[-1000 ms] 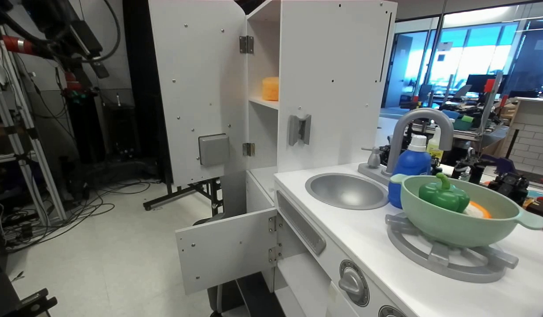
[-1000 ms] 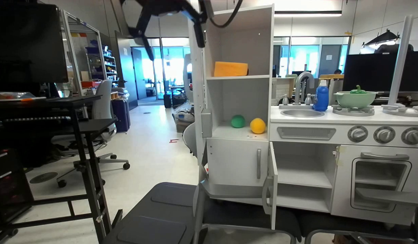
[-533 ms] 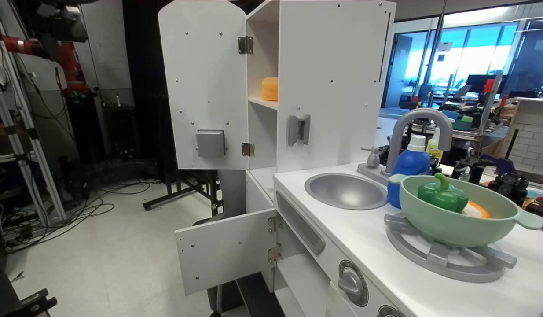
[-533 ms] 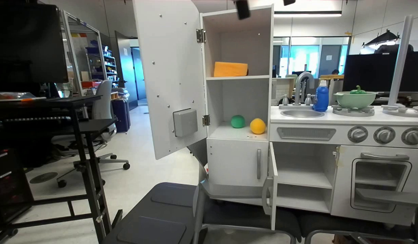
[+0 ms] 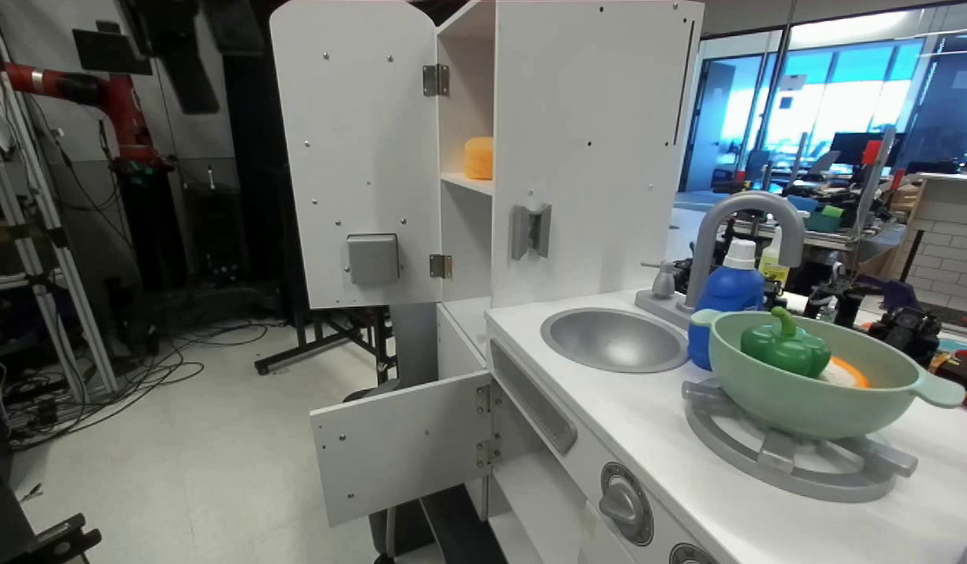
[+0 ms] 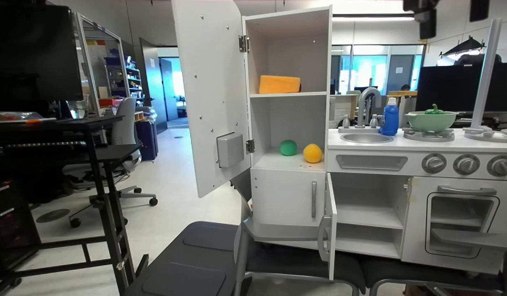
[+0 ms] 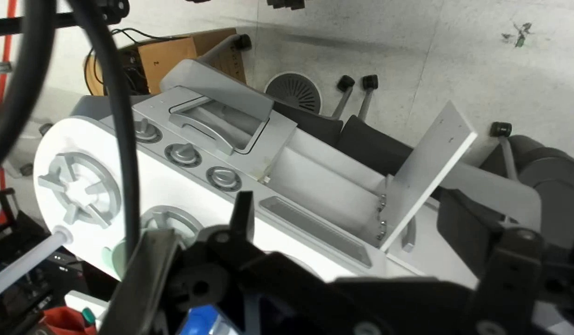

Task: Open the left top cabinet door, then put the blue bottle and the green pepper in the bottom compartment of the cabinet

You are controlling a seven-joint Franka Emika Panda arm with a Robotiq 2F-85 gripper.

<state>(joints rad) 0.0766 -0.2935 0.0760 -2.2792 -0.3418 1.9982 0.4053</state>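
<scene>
The blue bottle [image 6: 389, 120], bright and white-capped, stands upright on the white counter [image 5: 648, 423] just beside the sink [image 6: 366, 137]. The green pepper [image 5: 789, 352], glossy and lobed with a curved stem, rests in a pale green bowl [image 5: 813, 406] on a grey burner [image 5: 777, 453]. The left top cabinet door [image 6: 214, 98] hangs wide open, its white inner face dotted with screws. In the cabinet [image 5: 589, 94], the middle compartment [image 6: 298, 119] holds a round green object [image 6: 288, 147] and a yellow ball [image 6: 312, 153]. In the wrist view, the gripper [image 7: 346, 216] has its fingers spread well apart.
</scene>
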